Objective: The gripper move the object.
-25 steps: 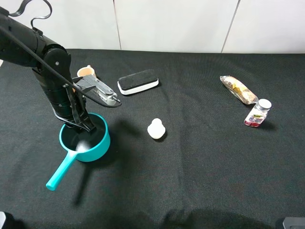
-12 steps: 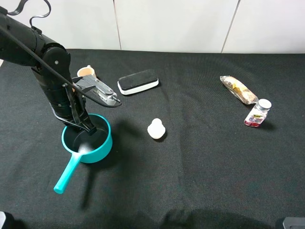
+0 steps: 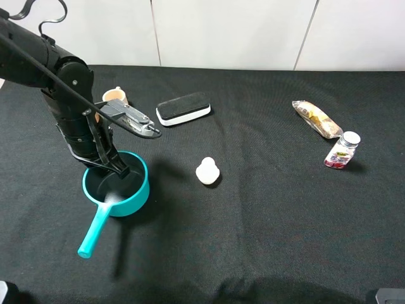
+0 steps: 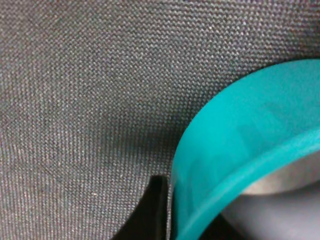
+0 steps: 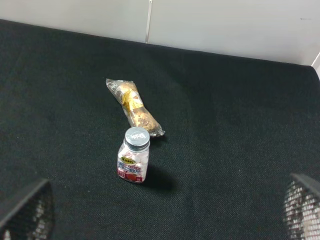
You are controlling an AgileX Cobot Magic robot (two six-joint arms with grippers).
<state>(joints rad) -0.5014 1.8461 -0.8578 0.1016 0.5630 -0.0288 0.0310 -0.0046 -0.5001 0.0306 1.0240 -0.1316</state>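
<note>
The teal saucepan (image 3: 131,193) with a dark grey inside stands on the black cloth at the left, its long handle (image 3: 95,229) pointing toward the front. My left gripper (image 3: 117,168) reaches down from the black arm and is shut on the pan's far rim, one finger inside and one outside. In the left wrist view the teal rim (image 4: 235,150) curves across the right of the frame, with a black fingertip (image 4: 152,210) against its outer wall. My right gripper (image 5: 162,217) is open and empty, far from the pan.
A small beige cup (image 3: 115,95) stands behind the left arm. A black-and-white eraser (image 3: 183,109), a small white object (image 3: 207,171), a snack packet (image 3: 316,118) (image 5: 132,106) and a small bottle (image 3: 342,150) (image 5: 134,155) lie on the cloth.
The saucepan has shifted slightly to the right with my left gripper on its rim, and its handle has swung right. The right arm has not moved.
</note>
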